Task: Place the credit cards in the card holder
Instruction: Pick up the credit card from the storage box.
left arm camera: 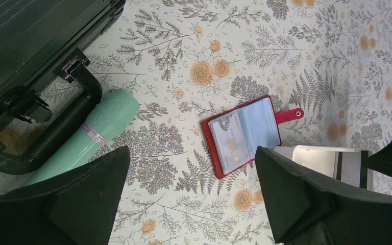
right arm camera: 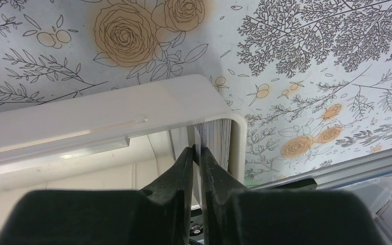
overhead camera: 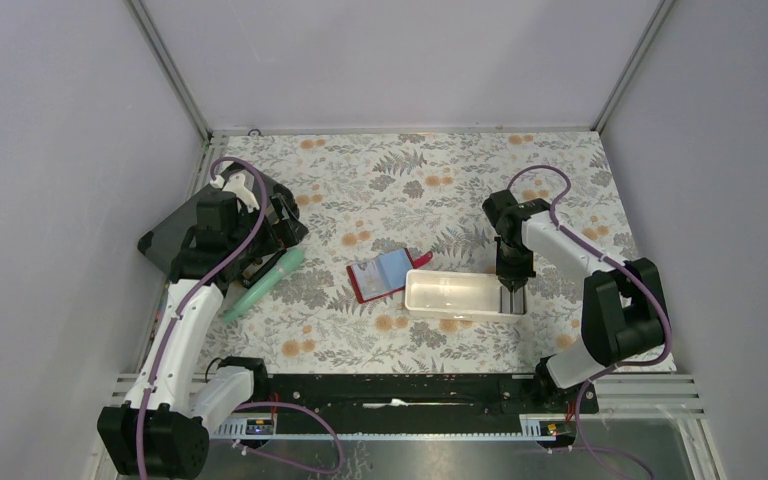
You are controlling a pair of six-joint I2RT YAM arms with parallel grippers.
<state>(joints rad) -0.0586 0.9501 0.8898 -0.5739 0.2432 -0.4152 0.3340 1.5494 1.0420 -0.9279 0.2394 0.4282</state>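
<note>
Floral-printed cloth covers the worktop, with pale walls on three sides. At its left edge lies a dark grey case, and a mint-green cylinder rests against the case's near side. The card holder lies open and face up near the middle, a pale card showing in a clear sleeve. Its snap tab points right, just behind the left end of a white tray just beside it.

The credit cards stand on edge as a stack against the tray's right end wall. The right hand reaches down into that end, closed to a thin slit with the edge of the end card in it. The left hand hangs spread wide above the case and cylinder, touching nothing, well apart from the card holder.
</note>
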